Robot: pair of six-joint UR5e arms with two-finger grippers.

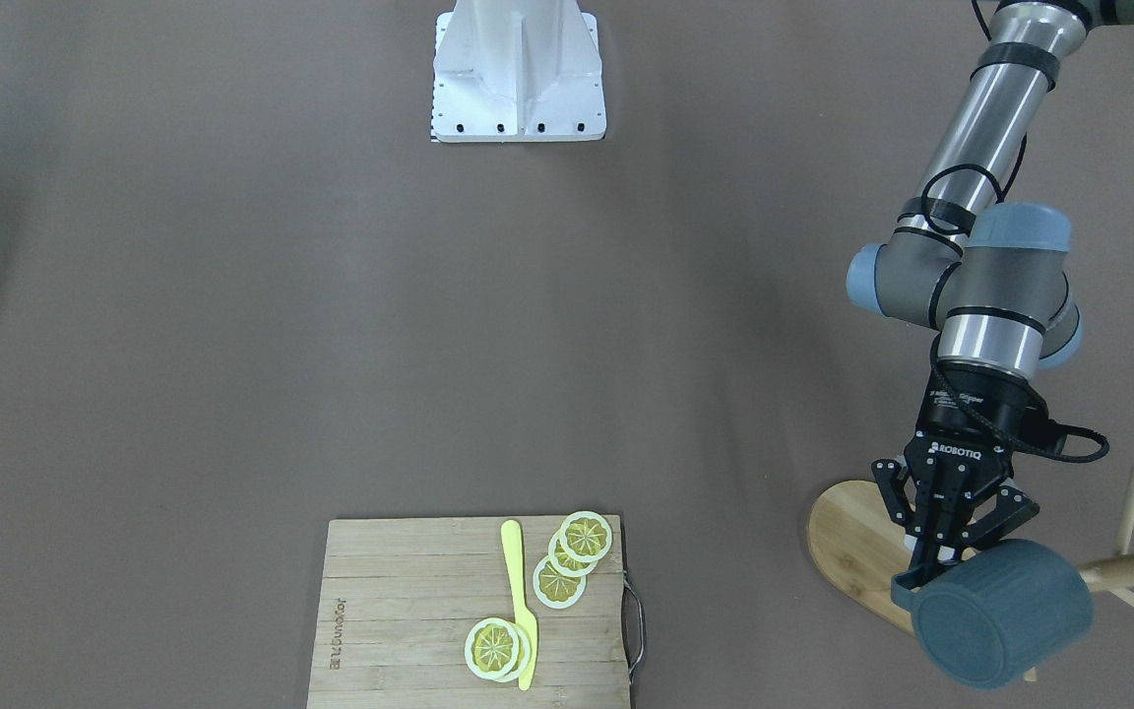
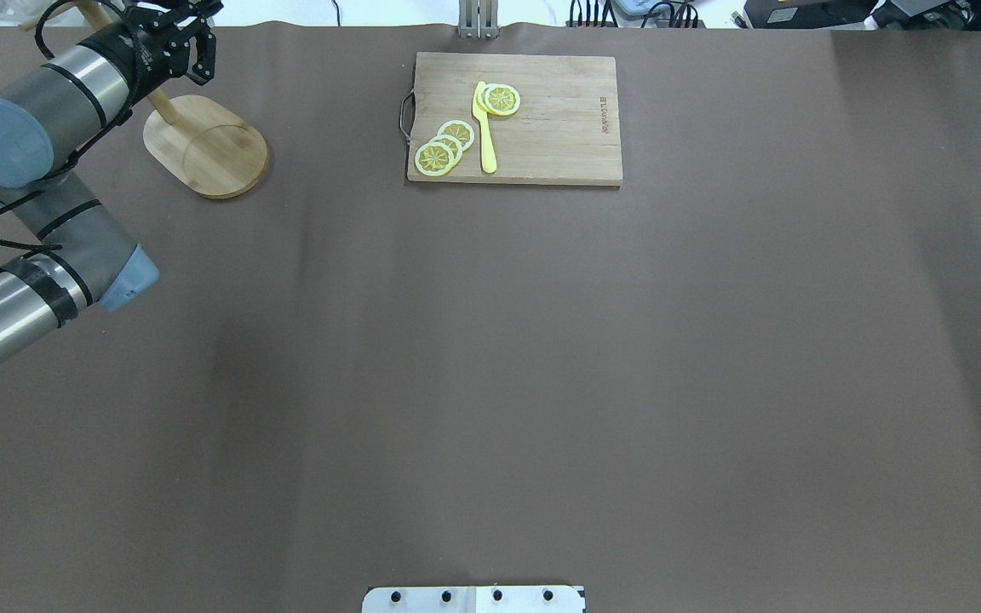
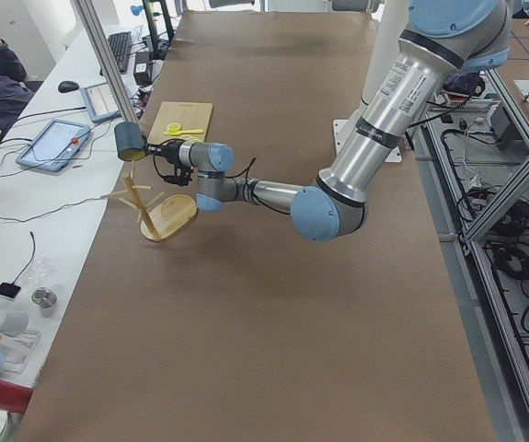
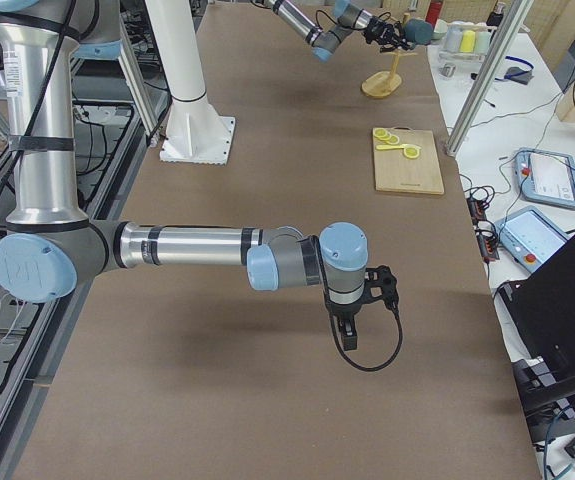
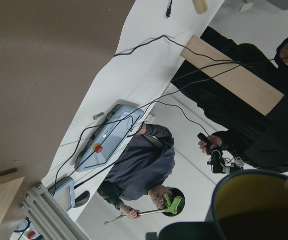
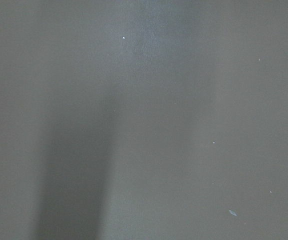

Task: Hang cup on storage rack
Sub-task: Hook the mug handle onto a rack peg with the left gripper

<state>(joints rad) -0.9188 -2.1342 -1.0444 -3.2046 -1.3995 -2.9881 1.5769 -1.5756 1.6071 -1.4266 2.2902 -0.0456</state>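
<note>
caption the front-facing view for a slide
left hand holds a dark slate-blue mug sideways beside a light bamboo mug tree

On the cutting board (image 2: 559, 140) I see a knife (image 2: 484, 136) lying with lemon slices (image 2: 444, 149) on either side. On the robot's left of the board, well apart, stands the storage rack (image 2: 218, 153). The cup (image 1: 1005, 611) hangs above that rack in the left gripper (image 1: 936, 566).

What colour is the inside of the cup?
Yellow-green inside the cup, clearest in the left wrist-mounted view.
</note>
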